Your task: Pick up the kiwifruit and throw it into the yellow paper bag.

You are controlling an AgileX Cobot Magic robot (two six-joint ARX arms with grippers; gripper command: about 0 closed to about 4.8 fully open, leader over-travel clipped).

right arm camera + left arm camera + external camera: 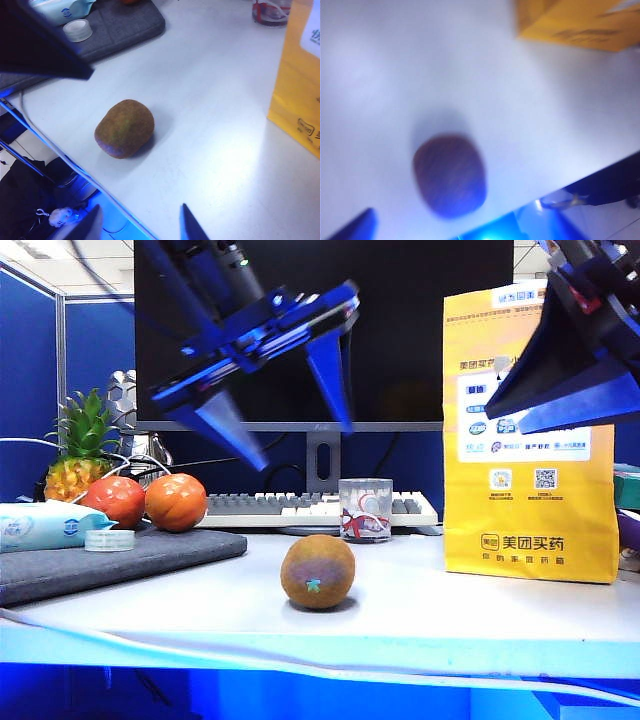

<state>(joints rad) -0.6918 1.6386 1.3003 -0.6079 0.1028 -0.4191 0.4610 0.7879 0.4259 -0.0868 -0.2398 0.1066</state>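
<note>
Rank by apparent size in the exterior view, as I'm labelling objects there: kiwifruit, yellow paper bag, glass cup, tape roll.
1. yellow paper bag, by far the largest.
2. kiwifruit, though it lies nearer the camera.
3. glass cup, slightly smaller and farther back.
4. tape roll, smallest.

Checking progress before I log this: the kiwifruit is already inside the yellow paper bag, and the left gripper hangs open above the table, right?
No. The kiwifruit lies on the white table, beside the yellow paper bag, as the exterior view shows. The left gripper does hang open above the table.
</note>
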